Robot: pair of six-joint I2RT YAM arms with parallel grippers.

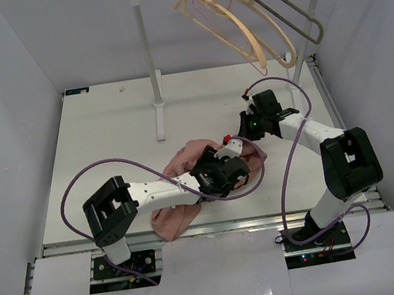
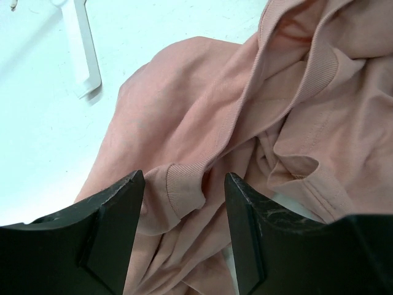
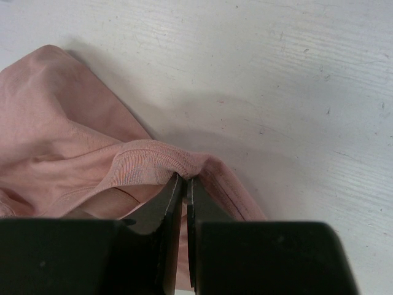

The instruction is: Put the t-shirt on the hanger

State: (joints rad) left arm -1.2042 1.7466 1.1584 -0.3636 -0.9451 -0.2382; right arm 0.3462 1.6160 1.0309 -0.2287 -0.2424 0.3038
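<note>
Handling t-shirt (image 1: 174, 220): judged light, limp, drapes and bunches. Lies crumpled at near edge of surface (image 1: 106, 131), between arms. Right hand (image 3: 184, 179) clenched on ribbed collar band (image 3: 144, 161). Left hand (image 2: 184, 178) released, straddling ribbed edge (image 2: 184, 192). Best hold: ribbing, thicker, less slip.

The t-shirt (image 2: 184, 104) was soft, matt knit cloth, its collar band (image 3: 147, 163) finely ribbed, while the bench (image 3: 295, 80) had a white, matt surface, faintly streaked and flecked with small dark specks and scuffs. The fingers (image 2: 270, 233) of the left tool (image 2: 184, 178) were a hard black material, plastic by the look of it, dull and crossed with pale scratches, and the right tool (image 3: 184, 180) showed the same dull black. The hanger (image 1: 275, 34) looked like pale, smooth wood with a slight sheen, and the right arm's white shell (image 1: 311, 131) was smooth and faintly glossy.
</note>
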